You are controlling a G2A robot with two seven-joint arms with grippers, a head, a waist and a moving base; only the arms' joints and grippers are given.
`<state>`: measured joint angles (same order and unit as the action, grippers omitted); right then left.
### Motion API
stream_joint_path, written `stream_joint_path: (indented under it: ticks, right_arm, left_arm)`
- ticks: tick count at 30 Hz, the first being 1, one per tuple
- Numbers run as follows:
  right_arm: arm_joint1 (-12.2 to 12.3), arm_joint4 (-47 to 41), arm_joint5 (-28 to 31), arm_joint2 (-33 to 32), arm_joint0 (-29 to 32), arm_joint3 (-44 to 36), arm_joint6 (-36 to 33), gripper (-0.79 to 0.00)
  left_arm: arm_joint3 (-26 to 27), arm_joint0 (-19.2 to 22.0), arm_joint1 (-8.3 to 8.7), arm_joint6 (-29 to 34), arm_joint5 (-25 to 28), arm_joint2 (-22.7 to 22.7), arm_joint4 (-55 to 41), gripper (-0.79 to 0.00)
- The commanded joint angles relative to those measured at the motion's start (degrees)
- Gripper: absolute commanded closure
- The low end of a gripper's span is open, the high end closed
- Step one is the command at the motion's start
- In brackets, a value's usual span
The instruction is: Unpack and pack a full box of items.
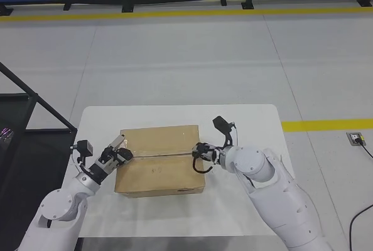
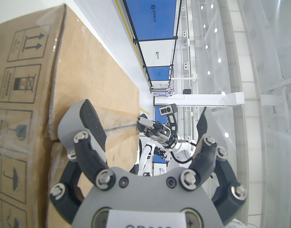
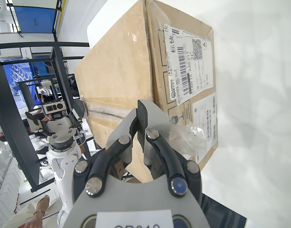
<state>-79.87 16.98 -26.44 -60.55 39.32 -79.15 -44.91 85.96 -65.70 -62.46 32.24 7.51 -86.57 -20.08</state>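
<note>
Brown corrugated cardboard box (image 1: 160, 160) sits shut, roughly mid-way on the white worktop (image 1: 249, 119), flaps up. Its long axis runs side to side in front of the robot, and the clear taped seam (image 1: 161, 152) between the two top flaps runs along that same axis. The white shipping label (image 3: 185, 65) is on the box's right end face.

The left jaws are spread wide and hold nothing. One pad rests on the box's top at the left end of the seam, and the other hangs in the air off the box. The right jaws are pinched shut at the seam's right end. A crumpled bit of loose clear tape (image 3: 190, 136) is just beside them, but tbh I can't tell if they've actually got any of it.

Handling guess: stiff card that won't squash easily. If it really is full it's probably too heavy to lift by a flap. The tape looks slick, so I'd go for a loose tape end or a flap edge at the seam, not the flat faces.
</note>
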Motion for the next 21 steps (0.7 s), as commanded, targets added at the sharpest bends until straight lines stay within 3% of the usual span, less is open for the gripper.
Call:
stream_joint_path:
  ticks: [1, 9, 21]
  right_arm:
    - [-0.2, -0.6, 0.5, 0.7, -0.4, 0.7, 0.2, 0.0]
    - [-1.7, -3.2, 2.3, 4.1, -4.1, 6.7, 1.5, 0.0]
    - [-5.4, -9.9, 7.7, 10.4, -11.4, 17.6, 4.0, 0.0]
  left_arm:
    - [0.1, -0.2, 0.0, 0.0, 0.2, -0.1, -0.1, -0.785]
    - [0.7, -1.3, 0.12, 0.2, 0.8, -1.5, -0.8, -0.785]
    - [-0.9, -4.8, 0.66, -2.8, 2.6, -8.2, -2.8, -0.785]
